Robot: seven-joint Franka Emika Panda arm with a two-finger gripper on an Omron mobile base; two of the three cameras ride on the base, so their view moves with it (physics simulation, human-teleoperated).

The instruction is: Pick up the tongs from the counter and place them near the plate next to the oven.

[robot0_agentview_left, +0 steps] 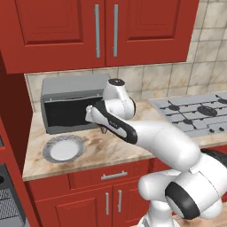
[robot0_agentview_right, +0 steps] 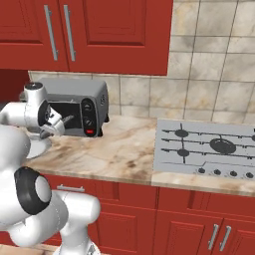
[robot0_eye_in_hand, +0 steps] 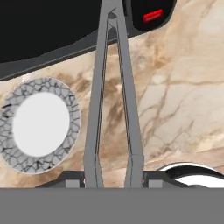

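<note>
Above the counter (robot0_eye_in_hand: 183, 87), the gripper (robot0_eye_in_hand: 113, 177) is squeezed shut on the tongs (robot0_eye_in_hand: 111, 87) – up in the air, between the plate (robot0_eye_in_hand: 65, 100) and the oven (robot0_agentview_left: 66, 88) (carrying step). Next – lower them gently beside the plate, then let go.

Tongs held above counter, by oven.
Slim grey tongs (robot0_eye_in_hand: 113, 87), arms pinched, over veined counter (robot0_eye_in_hand: 175, 96); speckled-rim plate (robot0_eye_in_hand: 40, 124) beside grey oven (robot0_agentview_left: 66, 104).

Even, bright rendered light all round, soft shadow under the oven (robot0_agentview_left: 71, 106), edges slightly blocky, no glare.
</note>
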